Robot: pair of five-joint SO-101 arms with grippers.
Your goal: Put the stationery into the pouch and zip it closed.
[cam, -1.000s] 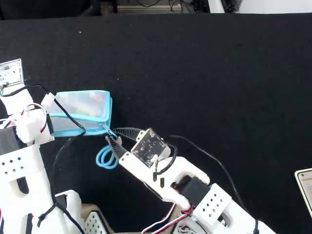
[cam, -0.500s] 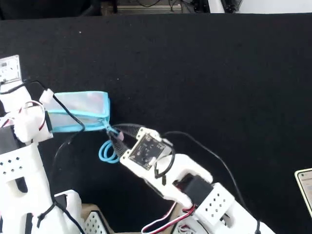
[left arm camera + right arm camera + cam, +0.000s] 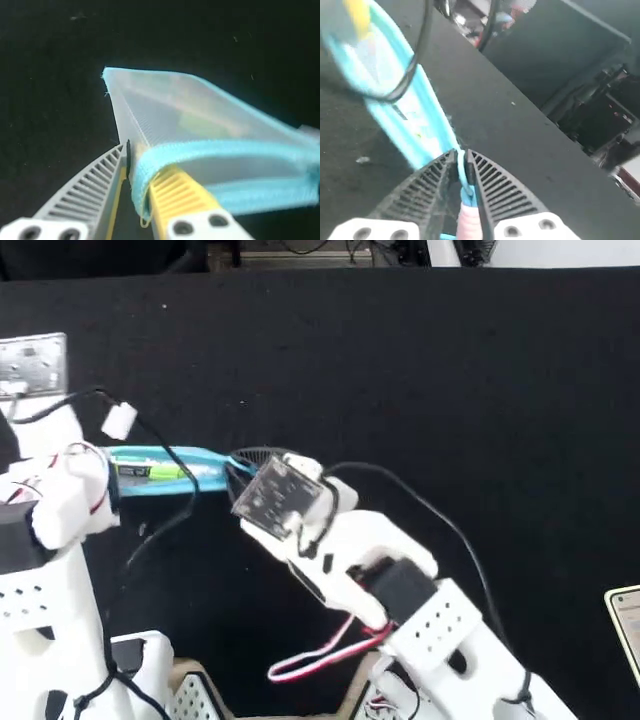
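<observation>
The left gripper (image 3: 134, 155) clamps the zipper-edge end of the blue-trimmed pouch (image 3: 190, 115). The right gripper (image 3: 461, 159) pinches its blue pull cord (image 3: 466, 194) at the opposite corner. Bare black table (image 3: 450, 390) stretches rightward.

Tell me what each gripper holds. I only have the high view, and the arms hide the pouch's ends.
Observer: In the left wrist view, the left gripper clamps one end of the pouch by its zip band.
Operator: Now the right one.
Observer: The right wrist view shows the right gripper shut on the blue pull cord.
Operator: Report the zip.
Observer: By the left gripper the two sides of the zip band stand apart; it looks open there.
</observation>
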